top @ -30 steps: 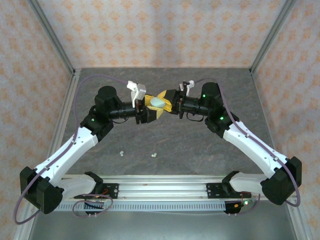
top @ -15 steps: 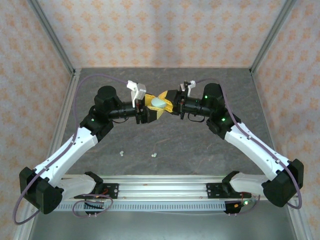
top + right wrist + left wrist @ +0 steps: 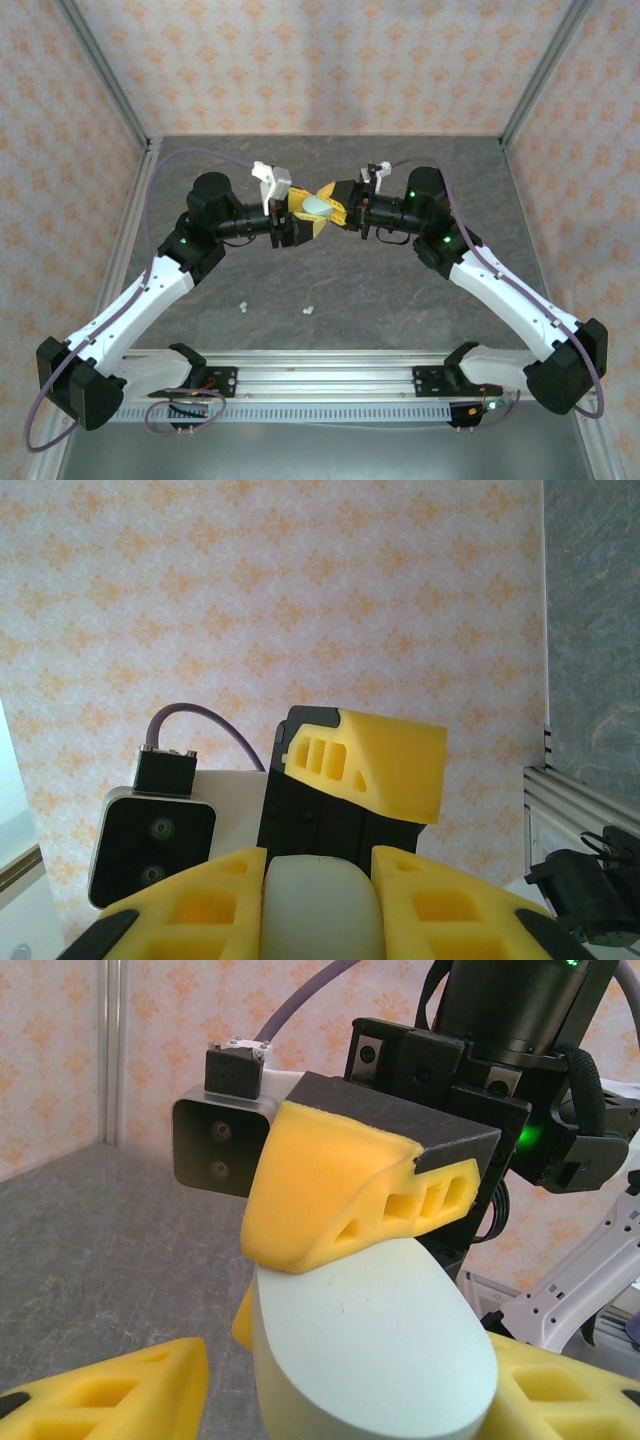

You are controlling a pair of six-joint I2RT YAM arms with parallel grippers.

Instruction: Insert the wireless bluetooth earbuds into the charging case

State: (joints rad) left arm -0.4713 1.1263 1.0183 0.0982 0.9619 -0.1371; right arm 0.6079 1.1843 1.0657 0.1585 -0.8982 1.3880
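A pale green oval charging case hangs in mid-air between the two arms, lid closed. My right gripper is shut on it; in the right wrist view the case sits pinched between both yellow fingers, right gripper. My left gripper surrounds the same case from the other side. The left gripper stands open, with a gap between its left finger and the case. Two tiny white earbuds lie on the grey table in front of the arms.
The grey table is walled by patterned panels and metal posts. A metal rail with the arm bases runs along the near edge.
Almost nothing: the right arm has edged slightly, and the case stays held between the two grippers at the same spot.
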